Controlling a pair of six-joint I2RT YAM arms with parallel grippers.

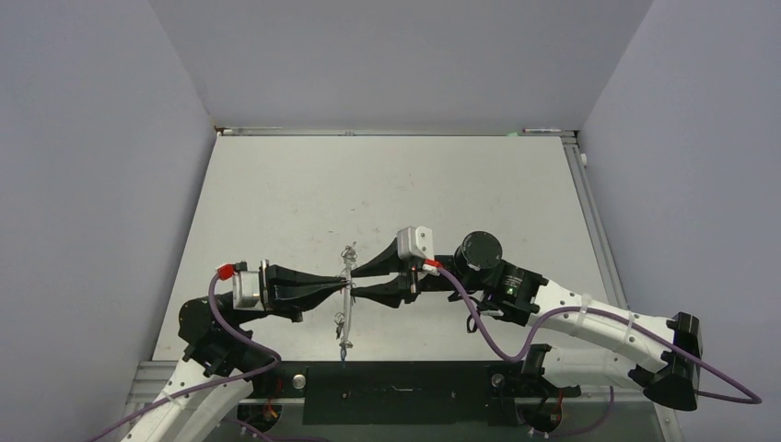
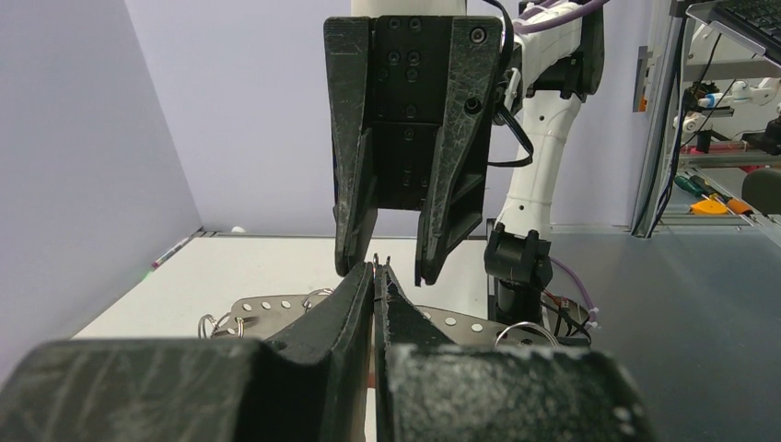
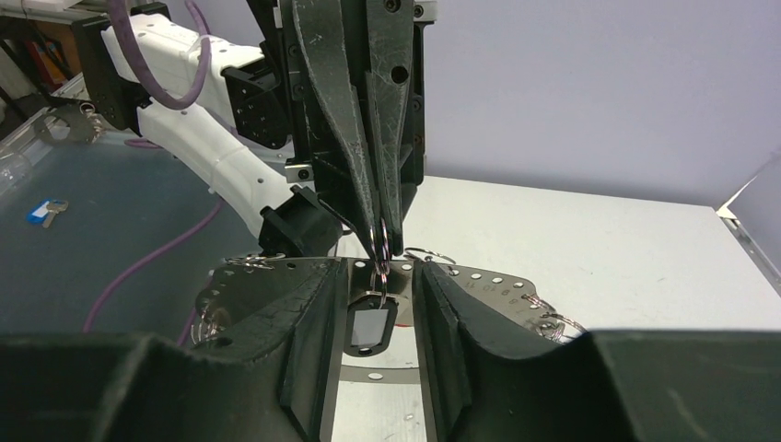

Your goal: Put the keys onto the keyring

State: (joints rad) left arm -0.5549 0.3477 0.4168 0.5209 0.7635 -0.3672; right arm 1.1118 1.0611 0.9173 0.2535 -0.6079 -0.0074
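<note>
The keyring [image 1: 343,322] is a flat grey metal loop with punched holes [image 3: 479,281]. It hangs on edge between the two grippers, with small split rings [image 2: 216,324] along it. My left gripper [image 1: 344,285] is shut on a split ring [image 3: 379,241] at the loop's top edge. A black tag with a grey window [image 3: 368,324] dangles from that ring. My right gripper [image 3: 378,267] faces the left one. It is open, one finger on each side of the black tag, touching nothing. No key blades show clearly.
The white table [image 1: 387,184] is walled at the back and on both sides. A dark ledge [image 1: 396,391] runs along the near edge by the arm bases. A blue-headed key [image 3: 48,213] lies on the dark bench beyond the left arm.
</note>
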